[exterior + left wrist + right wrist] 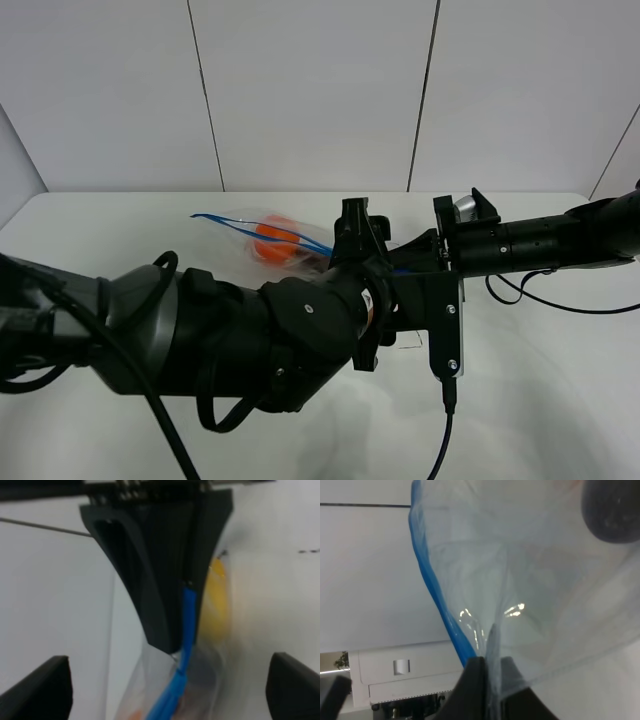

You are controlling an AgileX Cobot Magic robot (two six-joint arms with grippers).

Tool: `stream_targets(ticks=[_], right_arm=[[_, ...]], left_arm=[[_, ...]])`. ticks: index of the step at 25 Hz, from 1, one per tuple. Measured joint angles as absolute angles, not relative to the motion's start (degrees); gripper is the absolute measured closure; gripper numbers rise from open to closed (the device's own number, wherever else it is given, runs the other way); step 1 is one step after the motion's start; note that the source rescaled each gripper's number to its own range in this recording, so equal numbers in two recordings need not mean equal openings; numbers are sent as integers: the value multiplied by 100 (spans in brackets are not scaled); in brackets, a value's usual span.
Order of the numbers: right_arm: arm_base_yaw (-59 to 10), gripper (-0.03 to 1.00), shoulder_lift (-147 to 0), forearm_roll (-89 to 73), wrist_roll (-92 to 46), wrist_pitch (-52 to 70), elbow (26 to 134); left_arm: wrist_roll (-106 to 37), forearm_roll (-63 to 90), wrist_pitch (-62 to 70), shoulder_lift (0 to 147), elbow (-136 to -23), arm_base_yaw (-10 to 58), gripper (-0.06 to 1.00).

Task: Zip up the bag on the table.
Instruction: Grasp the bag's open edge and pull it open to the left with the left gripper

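The clear zip bag point(250, 226) lies on the white table point(100, 235), with orange produce point(275, 238) showing through it. At one end of the bag, the right tool point(490, 672) is clamped together on the clear plastic, just beside the bag's blue zipper strip point(186, 625). The left tool point(167, 687) holds its fingers wide apart, one on either side of that strip and well clear of it. Yellow produce point(219, 600) shows inside the bag beside the strip.

Lab-like test cell: plain white table point(560, 400), panelled white walls point(310, 90).
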State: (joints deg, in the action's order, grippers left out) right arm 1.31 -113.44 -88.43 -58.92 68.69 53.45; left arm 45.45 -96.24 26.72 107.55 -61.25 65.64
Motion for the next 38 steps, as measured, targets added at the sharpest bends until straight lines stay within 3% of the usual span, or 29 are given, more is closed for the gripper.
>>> stream_targets(ticks=[15, 29, 38], right_arm=[[131, 97, -11344, -8806, -5849, 6869, 5345], [131, 97, -11344, -8779, -5849, 6869, 5345], [131, 97, -11344, -8804, -5849, 6869, 5345]], left_arm=[[4686, -9811, 2830, 11100, -6157, 6440, 23], [4681, -9892, 2961, 11106, -6192, 6440, 58], [4675, -9892, 2803, 11106, -6192, 6440, 71]])
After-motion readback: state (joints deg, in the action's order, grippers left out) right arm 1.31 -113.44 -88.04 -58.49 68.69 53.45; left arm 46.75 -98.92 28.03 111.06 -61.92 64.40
